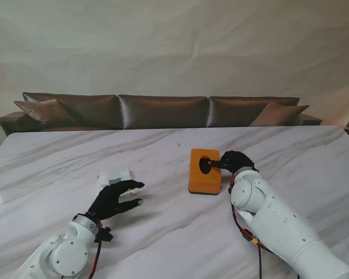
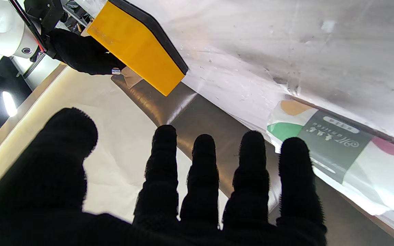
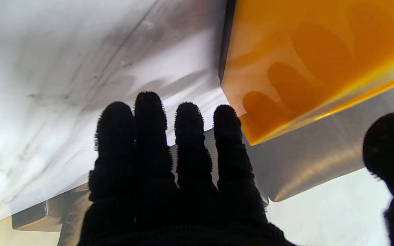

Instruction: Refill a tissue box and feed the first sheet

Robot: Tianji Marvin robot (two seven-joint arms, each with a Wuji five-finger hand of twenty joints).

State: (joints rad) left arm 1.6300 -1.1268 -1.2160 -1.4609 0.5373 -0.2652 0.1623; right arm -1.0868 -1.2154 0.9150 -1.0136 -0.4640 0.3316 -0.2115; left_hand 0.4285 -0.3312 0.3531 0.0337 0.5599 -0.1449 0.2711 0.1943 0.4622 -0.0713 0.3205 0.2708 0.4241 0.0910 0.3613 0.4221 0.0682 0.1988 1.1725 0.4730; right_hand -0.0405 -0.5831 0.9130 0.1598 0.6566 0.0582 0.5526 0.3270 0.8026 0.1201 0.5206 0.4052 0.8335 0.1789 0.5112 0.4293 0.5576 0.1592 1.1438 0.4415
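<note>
The orange tissue box (image 1: 205,174) lies flat on the marble table (image 1: 163,232), its dark oval opening (image 1: 205,164) facing up. My right hand (image 1: 235,161) sits against the box's right side, thumb stretched over the top to the opening. In the right wrist view the fingers (image 3: 169,153) run straight beside the box (image 3: 313,61) and the thumb (image 3: 392,147) stands apart, gripping nothing. A white tissue pack (image 1: 115,176) with a grey and green label (image 2: 337,153) lies to the left. My left hand (image 1: 113,197) hovers open just nearer to me than the pack, fingers (image 2: 200,177) spread.
A brown leather sofa (image 1: 163,110) runs along the table's far edge. The left wrist view also catches the orange box (image 2: 139,44) and the right hand (image 2: 80,51) beside it.
</note>
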